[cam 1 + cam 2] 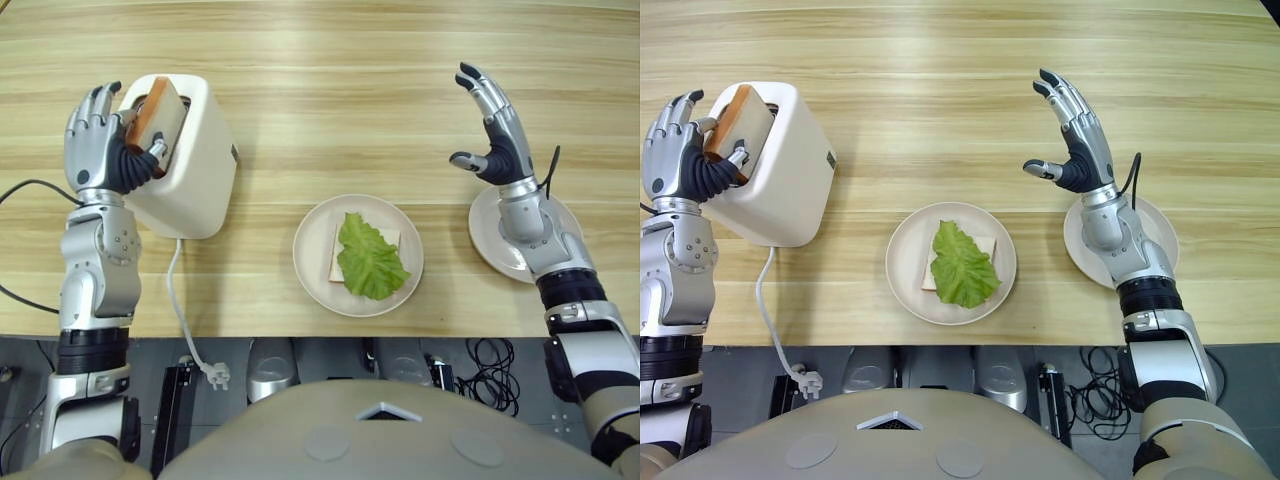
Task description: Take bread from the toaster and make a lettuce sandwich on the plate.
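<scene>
Gripping the bread (160,108) far left in the toaster (200,175), left hand (100,140) fingers clamped on it. Best to lift straight up, clear the slot, then carry right without tilting. On the centre plate (310,262): one slice (336,266) topped with lettuce (370,258). Above the empty right saucer (488,240), right hand (497,135) with fingers spread.

Cream toaster (190,160), brown-crusted bread (160,112), green lettuce (371,258), pale plate (312,262), light striped wood-grain table (350,90).

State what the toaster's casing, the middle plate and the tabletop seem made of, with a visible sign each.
Toaster casing: probably matte plastic; smooth cream shell, rounded corners.
Middle plate: perhaps ceramic or melamine; smooth off-white, faint sheen.
Tabletop: wood or wood-look laminate; long straight grain lines.
</scene>
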Robot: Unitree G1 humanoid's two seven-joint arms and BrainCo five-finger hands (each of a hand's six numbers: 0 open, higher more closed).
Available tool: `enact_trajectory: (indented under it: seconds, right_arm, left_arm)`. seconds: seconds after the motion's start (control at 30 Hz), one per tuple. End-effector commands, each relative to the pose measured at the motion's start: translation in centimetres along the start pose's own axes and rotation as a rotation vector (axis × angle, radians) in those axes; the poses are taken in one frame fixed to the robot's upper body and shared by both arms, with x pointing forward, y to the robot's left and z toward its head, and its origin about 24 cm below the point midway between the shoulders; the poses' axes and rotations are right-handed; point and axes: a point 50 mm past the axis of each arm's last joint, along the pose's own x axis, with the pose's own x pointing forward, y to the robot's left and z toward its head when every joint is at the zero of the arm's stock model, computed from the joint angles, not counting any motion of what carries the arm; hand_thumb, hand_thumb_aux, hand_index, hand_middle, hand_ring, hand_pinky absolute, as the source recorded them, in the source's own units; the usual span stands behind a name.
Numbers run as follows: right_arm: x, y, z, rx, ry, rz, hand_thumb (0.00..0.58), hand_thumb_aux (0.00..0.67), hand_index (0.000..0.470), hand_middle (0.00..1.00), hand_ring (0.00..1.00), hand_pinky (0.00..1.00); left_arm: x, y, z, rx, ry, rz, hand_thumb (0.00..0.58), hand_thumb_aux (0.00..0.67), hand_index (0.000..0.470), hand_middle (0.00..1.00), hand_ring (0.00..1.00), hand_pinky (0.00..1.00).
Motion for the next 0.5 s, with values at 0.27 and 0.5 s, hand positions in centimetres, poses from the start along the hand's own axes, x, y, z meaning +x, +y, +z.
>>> enact_trajectory:
  seconds: [0.27, 0.5]
  right_arm:
    - [0.0, 0.3, -0.2, -0.012, 0.013, 0.000, 0.000, 0.000, 0.000, 0.00, 0.00, 0.00]
    - [0.6, -0.6, 0.7, -0.008, -0.075, -0.049, 0.000, 0.000, 0.000, 0.00, 0.00, 0.00]
  left_arm:
    - [1.0, 4.5, 2.7, -0.064, -0.154, 0.174, 0.580, 0.670, 0.460, 1.00, 1.00, 1.00]
    - [1.3, 8.6, 8.0, -0.231, -0.424, 0.218, 0.580, 0.670, 0.460, 1.00, 1.00, 1.00]
